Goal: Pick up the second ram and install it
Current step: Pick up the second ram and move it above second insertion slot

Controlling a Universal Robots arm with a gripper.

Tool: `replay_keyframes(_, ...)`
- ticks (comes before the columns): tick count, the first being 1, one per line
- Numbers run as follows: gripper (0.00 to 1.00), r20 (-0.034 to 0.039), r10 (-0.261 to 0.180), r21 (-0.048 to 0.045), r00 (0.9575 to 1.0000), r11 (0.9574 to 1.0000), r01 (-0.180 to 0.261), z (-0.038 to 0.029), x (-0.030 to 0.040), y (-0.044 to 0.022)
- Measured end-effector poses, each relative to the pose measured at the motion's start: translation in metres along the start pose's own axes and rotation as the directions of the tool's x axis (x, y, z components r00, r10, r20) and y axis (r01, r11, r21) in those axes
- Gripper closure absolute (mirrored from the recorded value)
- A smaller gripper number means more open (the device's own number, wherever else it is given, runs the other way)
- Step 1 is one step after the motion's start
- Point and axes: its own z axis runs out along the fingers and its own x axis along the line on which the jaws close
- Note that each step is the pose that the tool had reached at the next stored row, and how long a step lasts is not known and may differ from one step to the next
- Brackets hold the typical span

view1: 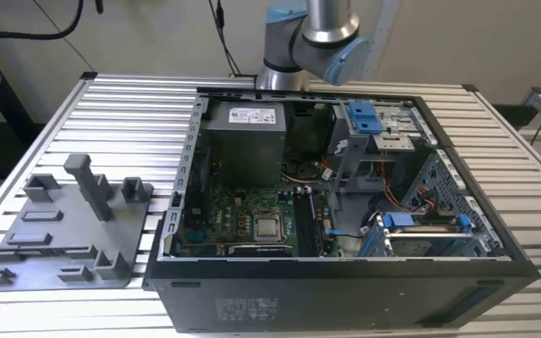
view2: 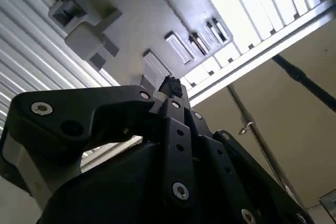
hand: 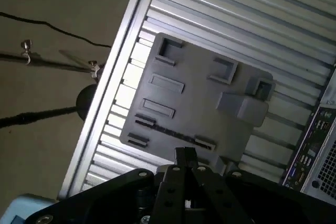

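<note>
One second ram [view1: 45, 248] runs from the exterior view's left to right.

Grey tray [view1: 64, 246]; silver ribbed table [view1: 129, 105]; black case [view1: 346, 303]; green motherboard [view1: 223, 211]; second ram [hand: 168, 131] seemingly green-black.

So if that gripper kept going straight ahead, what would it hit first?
The gripper would probably meet the grey holder tray on the slatted table first, though depth is unclear.

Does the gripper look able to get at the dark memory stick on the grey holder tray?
Probably yes. The gripper hangs above the grey plastic holder tray; the long thin dark memory stick lies uncovered near its edge, and the tall grey post stands apart.
</note>
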Motion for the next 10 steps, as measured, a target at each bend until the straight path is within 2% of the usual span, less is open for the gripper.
replay_keyframes(2, 0.89, -0.0013, -0.036, 0.0000, 0.9993, 0.9993, 0.036, 0.0000, 0.0000, 0.0000)
replay_keyframes(5, 0.89, -0.0031, -0.091, -0.0001, 0.9959, 0.9959, 0.091, 0.0000, 0.0000, 0.0001)
replay_keyframes(7, 0.89, -0.0044, -0.127, -0.0002, 0.9920, 0.9920, 0.127, 0.0000, 0.0000, 0.0001)
replay_keyframes(10, 0.89, -0.0067, -0.181, 0.0002, 0.9835, 0.9836, 0.181, 0.0000, -0.0001, 0.0000)
